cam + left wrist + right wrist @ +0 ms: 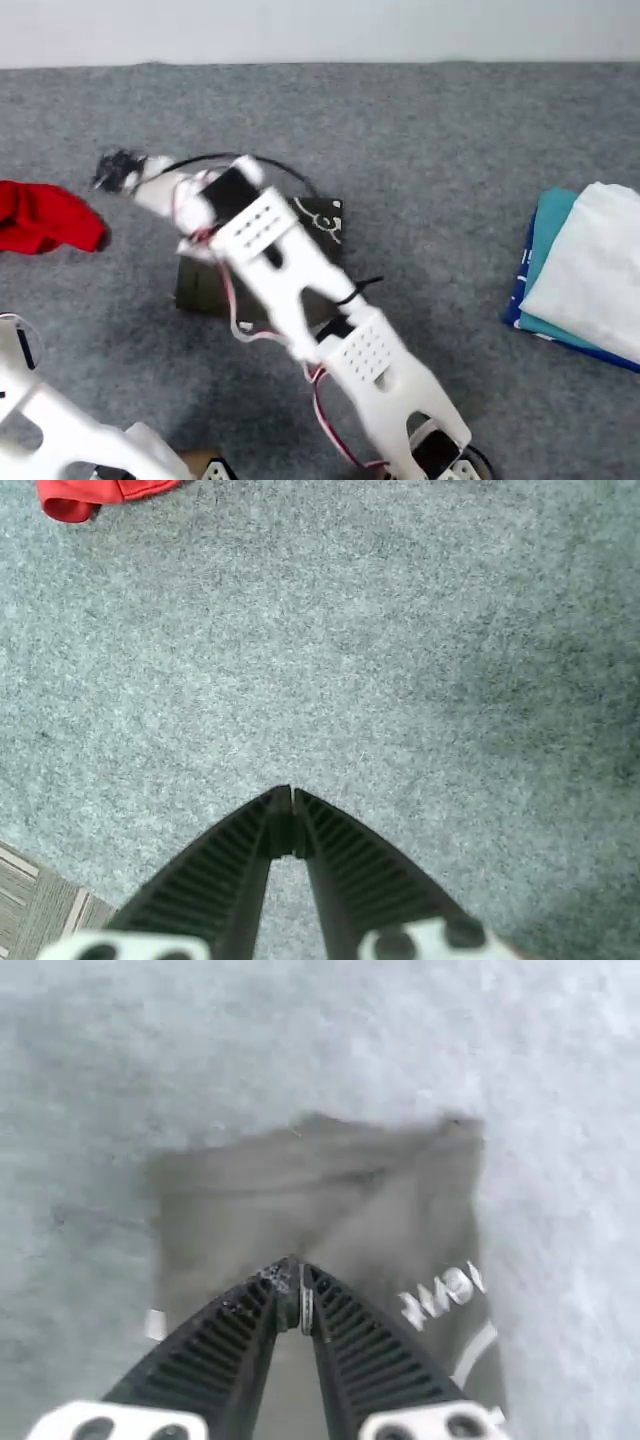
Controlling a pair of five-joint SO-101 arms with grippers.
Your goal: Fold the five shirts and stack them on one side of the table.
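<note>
You're holding right gripper (pixel 291 1298) over dark shirt (pixel 330 1200), jaws pressed together, nothing seen between them. Tip is smearing in high view, and right arm (pixel 330 320) is covering most of that shirt. Left gripper (pixel 291 805) is hanging over grey table (pixel 400 630), jaws closed, empty. Red shirt (pixel 90 495) is getting cut off at frame edge. Folded stack (pixel 585 270) is lying at high view's right edge, partly out of frame.
</note>
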